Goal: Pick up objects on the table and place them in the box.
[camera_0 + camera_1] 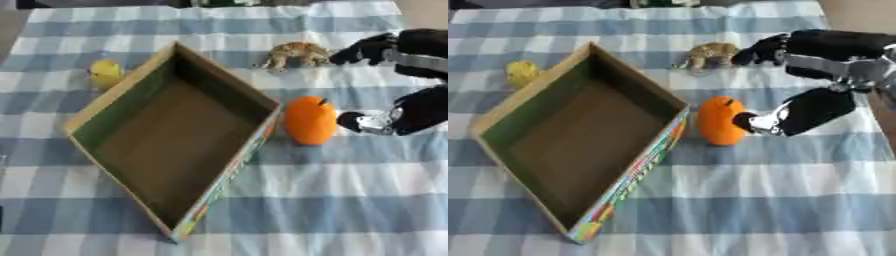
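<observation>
In the left eye view, we reach in from the right with our right hand (404, 112) toward the orange fruit (310, 120), which stands on the blue-checked tablecloth (350, 200) just beside the right corner of the cardboard box (114, 95). Thumb and fingers are spread wide, holding nothing: the lower tip sits just short of the fruit's right side, while the upper fingers stretch toward the small tan animal figure (297, 52) lying farther back. We judge the step in hand to be the approach for a grasp of the fruit. The next move calls for bringing the hand round it, closing on it, then lifting it over the box wall. The box itself is empty.

In the right eye view, the same hand (815, 107) shows more fully, its lower tip seeming to touch the fruit (721, 121), though we cannot tell for certain. The tan figure (709, 54) lies just beside the upper fingertips. A yellow object (521, 73) sits on the cloth outside the box's left wall (527, 100), well apart from the hand.

Our count: one box, one orange fruit, one tan animal figure, one yellow object, so three things are left to place. Our left hand shows in neither view.
</observation>
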`<action>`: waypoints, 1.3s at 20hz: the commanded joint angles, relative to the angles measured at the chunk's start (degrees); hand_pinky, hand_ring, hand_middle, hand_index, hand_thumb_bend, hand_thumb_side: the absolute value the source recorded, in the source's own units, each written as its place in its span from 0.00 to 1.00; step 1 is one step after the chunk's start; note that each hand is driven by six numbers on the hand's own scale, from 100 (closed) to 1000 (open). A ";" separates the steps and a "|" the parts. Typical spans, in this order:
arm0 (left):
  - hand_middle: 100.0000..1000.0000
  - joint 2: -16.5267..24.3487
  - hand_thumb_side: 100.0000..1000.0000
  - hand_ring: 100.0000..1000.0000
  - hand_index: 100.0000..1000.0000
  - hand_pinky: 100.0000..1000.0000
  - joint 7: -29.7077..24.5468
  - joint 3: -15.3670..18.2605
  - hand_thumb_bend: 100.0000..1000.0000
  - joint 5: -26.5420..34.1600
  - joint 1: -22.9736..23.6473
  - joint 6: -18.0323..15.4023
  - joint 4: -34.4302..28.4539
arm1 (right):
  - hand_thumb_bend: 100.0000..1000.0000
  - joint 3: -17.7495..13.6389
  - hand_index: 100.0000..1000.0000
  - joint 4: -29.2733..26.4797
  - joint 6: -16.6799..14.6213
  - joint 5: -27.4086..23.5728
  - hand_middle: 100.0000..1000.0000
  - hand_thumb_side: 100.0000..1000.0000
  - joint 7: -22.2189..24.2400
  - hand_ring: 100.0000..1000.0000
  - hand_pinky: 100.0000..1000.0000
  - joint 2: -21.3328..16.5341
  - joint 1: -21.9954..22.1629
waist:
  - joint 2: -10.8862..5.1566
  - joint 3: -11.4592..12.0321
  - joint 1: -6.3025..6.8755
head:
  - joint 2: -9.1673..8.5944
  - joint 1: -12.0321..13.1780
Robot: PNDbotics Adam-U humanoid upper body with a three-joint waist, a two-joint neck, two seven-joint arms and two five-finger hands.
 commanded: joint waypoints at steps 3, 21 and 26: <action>0.70 0.69 0.79 0.75 0.76 0.43 -0.26 -0.08 0.00 0.16 -0.85 -0.04 -0.93 | 0.34 0.33 1.00 0.78 1.38 1.37 0.91 0.55 2.06 0.93 0.84 1.23 -1.30 | -0.88 0.11 0.02 | -0.84 -0.17; 0.70 0.05 0.79 0.76 0.76 0.43 -0.58 -0.37 0.00 0.43 -0.90 -0.01 -0.93 | 0.36 3.27 1.00 12.28 -0.53 6.78 0.91 0.47 4.40 0.93 0.84 7.99 -3.12 | -0.07 0.65 -0.09 | -1.55 -0.16; 0.70 -0.07 0.79 0.76 0.76 0.43 -0.58 -0.39 0.00 0.51 -0.88 0.01 -0.93 | 0.34 3.96 1.00 14.59 -1.37 7.34 0.87 0.49 4.61 0.92 0.83 9.06 -3.50 | 0.03 0.84 -0.03 | -1.47 -0.20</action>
